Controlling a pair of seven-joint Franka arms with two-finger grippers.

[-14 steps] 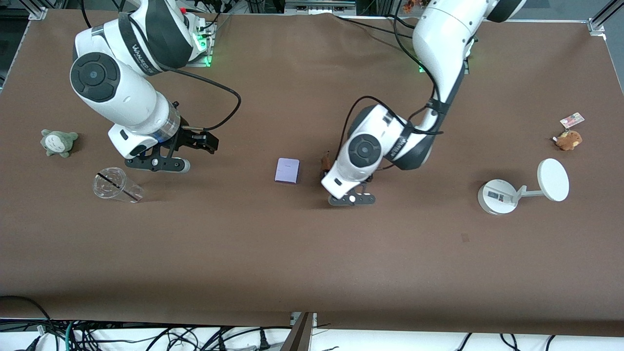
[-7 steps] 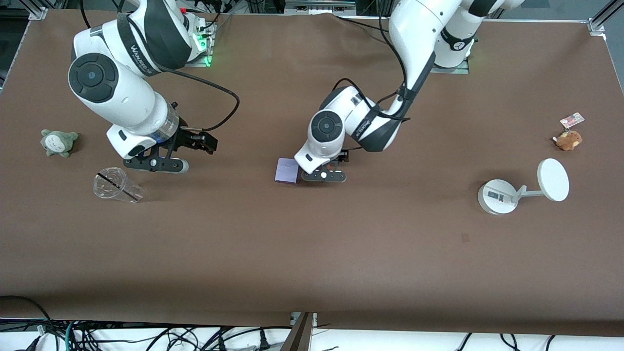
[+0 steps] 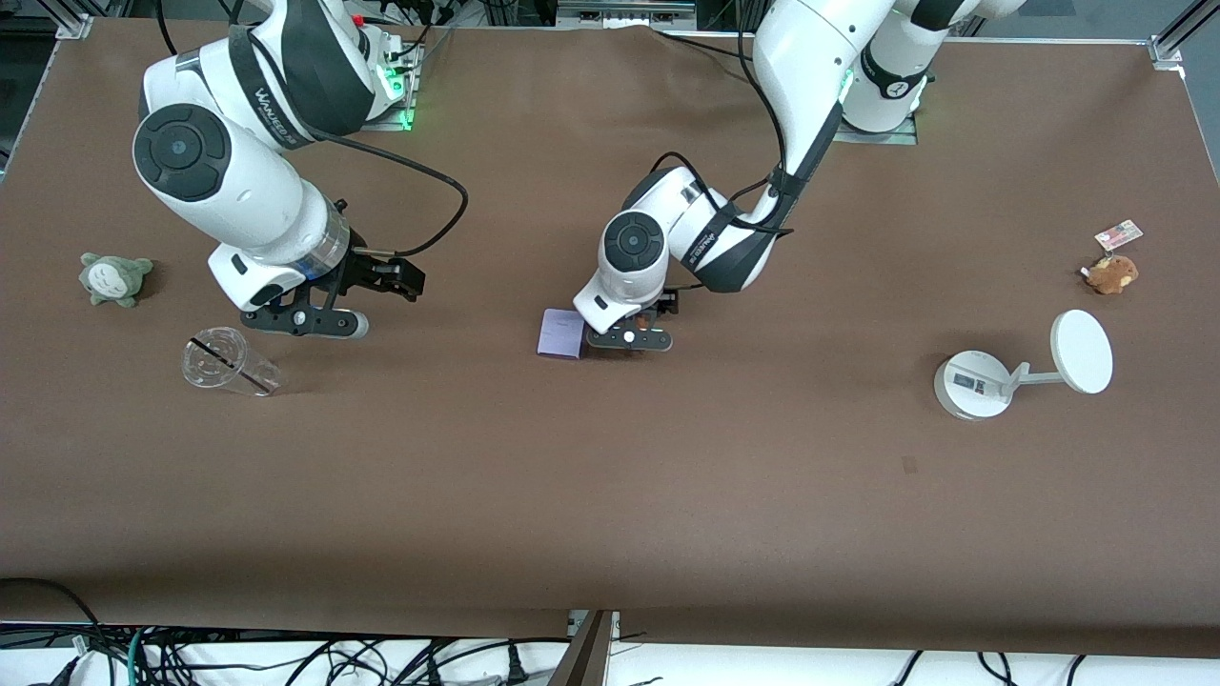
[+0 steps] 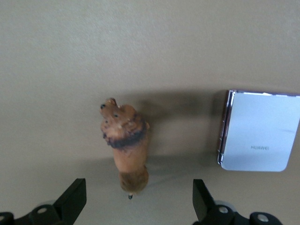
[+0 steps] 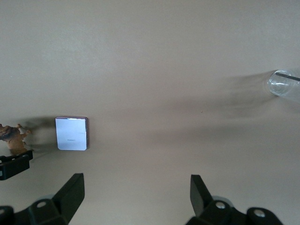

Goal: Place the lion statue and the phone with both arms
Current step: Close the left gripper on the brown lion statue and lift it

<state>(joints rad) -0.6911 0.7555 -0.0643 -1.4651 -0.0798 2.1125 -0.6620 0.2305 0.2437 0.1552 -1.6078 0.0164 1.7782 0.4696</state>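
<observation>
Since neither task object sits in a gripper, the lines below read the job as near its close or not yet begun; which, the views do not settle.

Progress: lion statue and phone both lie on the table, just beside each other about mid-table, not touching. Judged placed together, but no marked target shows.
Lion statue: on the cloth, between the spread fingers of the left gripper in the left wrist view and touched by neither; it lies toward the left arm's end from the phone. In the front view that gripper almost hides it.
Phone: flat, face down, pale lavender, toward the right arm's end from the lion.
Left gripper: low over the lion, jaws wide apart, empty.
Right gripper: jaws apart, empty, over bare cloth near the clear cup; this arm waits.
Left to do: likely only backing the left arm away, if placing is meant as done.
Writing, phone: "HUAWEI" on the casing, left wrist view.
Writing, arms: a dark band on each carries lettering, not fully legible.
Writing, white stand: small label, unreadable.
Writing, brown plush: card tag, print too small.
Also: grey plush at the right arm's end.
</observation>
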